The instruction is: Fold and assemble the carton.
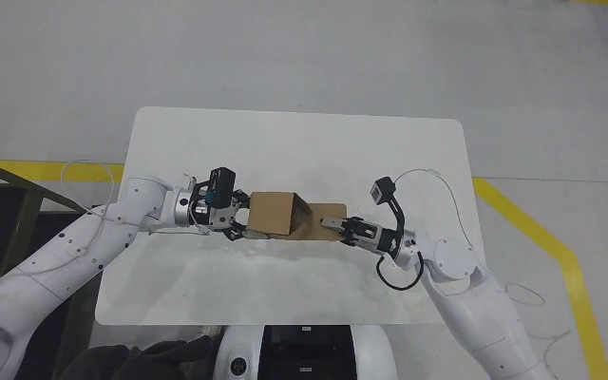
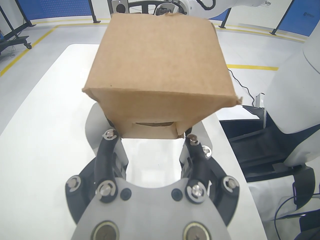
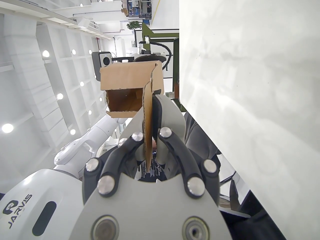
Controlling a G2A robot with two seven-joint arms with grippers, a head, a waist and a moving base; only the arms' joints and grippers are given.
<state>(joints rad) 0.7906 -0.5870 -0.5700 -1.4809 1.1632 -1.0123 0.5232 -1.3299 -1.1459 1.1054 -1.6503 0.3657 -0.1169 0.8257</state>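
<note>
A brown cardboard carton [image 1: 280, 214] hangs over the white table [image 1: 285, 142], held between both arms. My left gripper [image 1: 235, 217] clasps one end of it; in the left wrist view the carton [image 2: 160, 58] fills the space ahead and its folded end flaps sit between the spread fingers [image 2: 107, 148] of my left gripper [image 2: 150, 132]. My right gripper [image 1: 330, 225] is shut on a side flap at the opposite end. In the right wrist view that flap [image 3: 148, 116] runs edge-on through my right gripper [image 3: 149, 106], and the carton [image 3: 127, 81] shows its open end beyond.
The white table [image 2: 45, 126] stretches out under the carton with bare surface on all sides. Yellow floor tape [image 1: 532, 228] runs past the table's right edge. A dark frame [image 1: 24, 190] stands off the table's left side.
</note>
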